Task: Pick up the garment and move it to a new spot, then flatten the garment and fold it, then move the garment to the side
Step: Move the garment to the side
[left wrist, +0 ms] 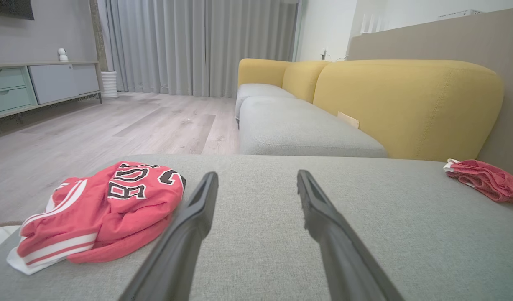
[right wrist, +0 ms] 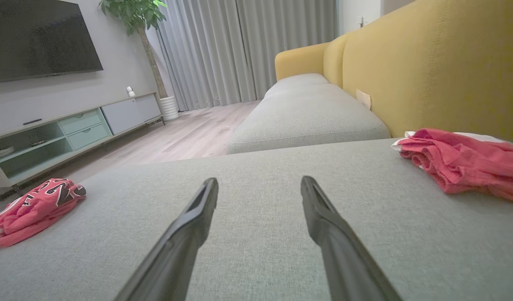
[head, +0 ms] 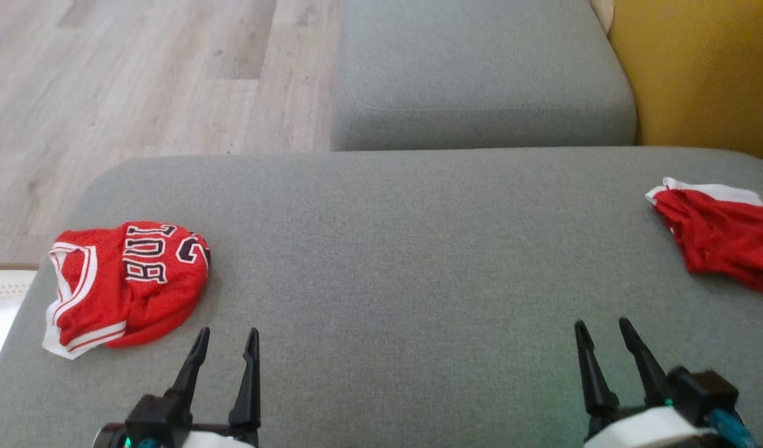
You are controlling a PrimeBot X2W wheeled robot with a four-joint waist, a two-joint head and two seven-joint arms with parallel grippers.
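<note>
A red jersey with white trim and black lettering (head: 123, 280) lies bunched at the left of the grey sofa seat (head: 406, 249); it also lies at the left in the left wrist view (left wrist: 101, 209) and far left in the right wrist view (right wrist: 30, 205). A second red garment with a white edge (head: 720, 233) lies crumpled at the right, near the yellow backrest (right wrist: 461, 163) (left wrist: 486, 179). My left gripper (head: 227, 339) hovers open just right of the jersey, apart from it. My right gripper (head: 600, 330) is open near the front right, below the second garment. Both hold nothing.
A further grey seat cushion (head: 480, 74) extends beyond the seat, with the yellow backrest (head: 698, 68) at the right. Wooden floor (head: 138, 74) lies to the left and beyond. A TV cabinet (right wrist: 64, 133) and curtains (left wrist: 197, 46) stand across the room.
</note>
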